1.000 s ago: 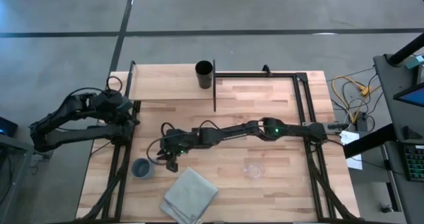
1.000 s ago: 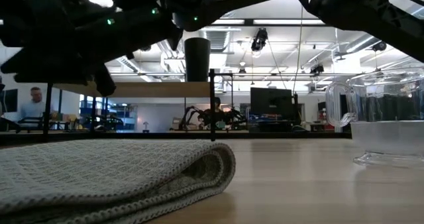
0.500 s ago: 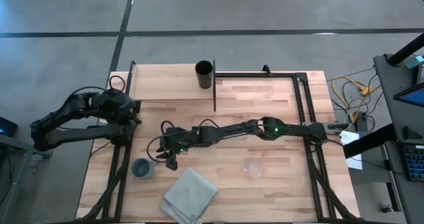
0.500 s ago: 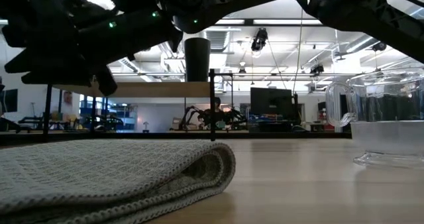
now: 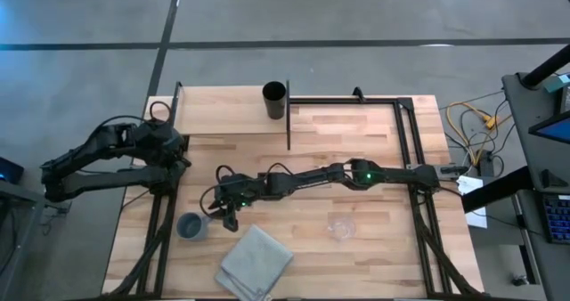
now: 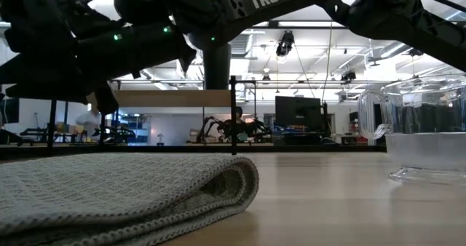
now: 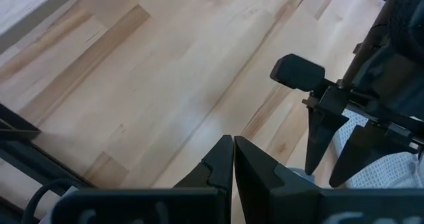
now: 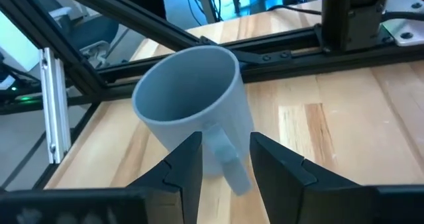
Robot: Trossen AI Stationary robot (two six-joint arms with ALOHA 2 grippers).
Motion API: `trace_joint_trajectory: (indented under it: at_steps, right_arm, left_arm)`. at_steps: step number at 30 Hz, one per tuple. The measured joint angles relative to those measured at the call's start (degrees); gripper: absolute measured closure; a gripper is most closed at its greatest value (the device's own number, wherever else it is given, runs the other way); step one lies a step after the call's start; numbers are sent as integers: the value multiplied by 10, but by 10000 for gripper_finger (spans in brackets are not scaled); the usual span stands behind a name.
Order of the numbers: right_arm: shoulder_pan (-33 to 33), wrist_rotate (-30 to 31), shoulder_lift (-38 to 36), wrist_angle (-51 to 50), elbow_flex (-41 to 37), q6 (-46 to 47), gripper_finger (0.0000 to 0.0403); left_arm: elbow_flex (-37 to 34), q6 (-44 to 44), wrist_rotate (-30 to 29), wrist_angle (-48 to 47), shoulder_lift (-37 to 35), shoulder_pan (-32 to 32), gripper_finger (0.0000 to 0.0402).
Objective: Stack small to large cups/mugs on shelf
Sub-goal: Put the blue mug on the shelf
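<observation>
High view: the table [image 5: 374, 256] was seen from straight above, with the right arm stretched across it toward the left front. The right gripper [image 5: 219, 214] was placed just beside the mug [image 5: 190, 225], on the side of its handle. In the right wrist view, the mug [image 8: 192, 114] stood upright on the wood, and its handle pointed back between the two dark fingers [image 8: 275, 164], which were spread apart on either side of the handle. Whether the fingers touched the handle could not be told, and nothing was seen to be gripped.

The left arm was held back at the table's left edge, with the left gripper [image 5: 178, 150] near the frame post; in the left wrist view its fingers [image 7: 218, 168] were pressed together on nothing.

The black cup [image 5: 274, 101] stood upright on the shelf [image 5: 223, 114], close to the black upright at the shelf's right end. In the low view, the same cup [image 6: 216, 68] was seen on the raised board [image 6: 167, 98], partly crossed by the arm in front.

The glass cup [image 5: 341, 226] stood on the table, well apart from the mug, and filled the right edge of the low view [image 6: 422, 137]. The cloth [image 5: 256, 263] lay folded near the front edge, just beside the mug.
</observation>
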Motion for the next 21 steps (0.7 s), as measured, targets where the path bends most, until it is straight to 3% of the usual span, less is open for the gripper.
trace_joint_trajectory:
  at_steps: [21]
  right_arm:
    - [12, -6, 33, 53, 0, 21, 282]
  left_arm:
    - [0, 0, 0, 17, 2, 0, 402]
